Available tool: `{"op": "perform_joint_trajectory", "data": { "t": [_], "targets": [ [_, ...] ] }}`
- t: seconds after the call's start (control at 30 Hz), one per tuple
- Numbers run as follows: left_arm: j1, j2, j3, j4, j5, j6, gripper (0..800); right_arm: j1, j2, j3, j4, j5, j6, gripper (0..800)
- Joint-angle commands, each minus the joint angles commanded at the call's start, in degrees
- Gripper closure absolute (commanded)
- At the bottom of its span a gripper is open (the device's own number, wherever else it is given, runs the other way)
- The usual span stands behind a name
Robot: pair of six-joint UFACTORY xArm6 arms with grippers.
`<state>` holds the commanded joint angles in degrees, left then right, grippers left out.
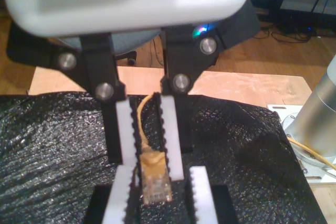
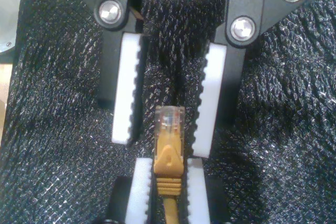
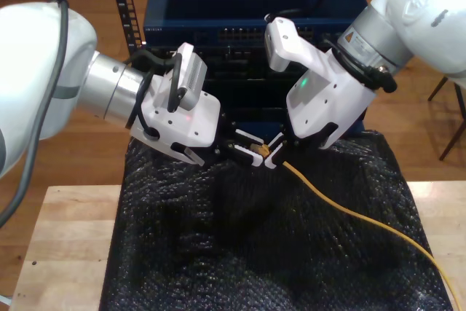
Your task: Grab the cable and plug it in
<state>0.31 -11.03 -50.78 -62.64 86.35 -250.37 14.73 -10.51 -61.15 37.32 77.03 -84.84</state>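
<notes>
Exterior view: two arms reach in from opposite sides and meet fingertip to fingertip above a black padded mat [image 3: 218,253] that covers a wooden table [image 3: 65,238]. The arm from the exterior view's right slopes down, wrist bent so that my first gripper [image 3: 273,156] points toward the exterior view's left. The arm from the exterior view's left lies nearly level, and my second gripper [image 3: 244,147] faces it.

The cable [image 3: 349,213] runs from the exterior view's lower right, up across the mat, to the point where the fingers meet.

In the first wrist view, my first gripper [image 1: 152,166] is clamped on the cable [image 1: 155,182] at the orange sleeve behind the plug. The clear tip sticks out past its pads.

In the second wrist view, my second gripper [image 2: 167,142] stands open. Its white pads sit either side of the clear tip of the cable [image 2: 169,145] with a gap on each side. The tip points toward this gripper's base.
</notes>
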Motion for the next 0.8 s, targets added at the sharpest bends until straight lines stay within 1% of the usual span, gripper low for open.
{"op": "perform_joint_trajectory", "data": {
  "t": [0.13, 0.3, 0.57, 0.6, 0.7, 0.8],
  "targets": [
    [0.0, 0.0, -0.1, 0.0, 0.0, -0.4, 582, 0.0, 0.0, 0.0, 0.0, 0.0, 0.0, 792],
    [0.0, 0.0, -0.1, 0.0, 0.2, -2.7, 582, 0.0, 0.0, 0.0, 0.0, 0.0, 0.0, 792],
    [0.0, 0.0, -0.1, 0.1, 0.4, -3.0, 583, -0.1, -0.1, 0.0, 0.0, 0.0, 0.0, 792],
    [0.0, 0.0, -0.1, 0.1, 0.4, -3.0, 587, 0.0, -0.1, 0.0, 0.0, 0.0, 0.0, 792],
    [0.0, 0.0, -0.1, 0.1, 0.4, -3.0, 649, 0.0, -0.1, 0.0, 0.0, 0.0, 0.0, 791],
    [0.0, 0.0, -0.1, 0.1, 0.3, -3.0, 685, 0.0, -0.1, 0.0, 0.0, 0.0, 0.0, 790]
  ]
}}
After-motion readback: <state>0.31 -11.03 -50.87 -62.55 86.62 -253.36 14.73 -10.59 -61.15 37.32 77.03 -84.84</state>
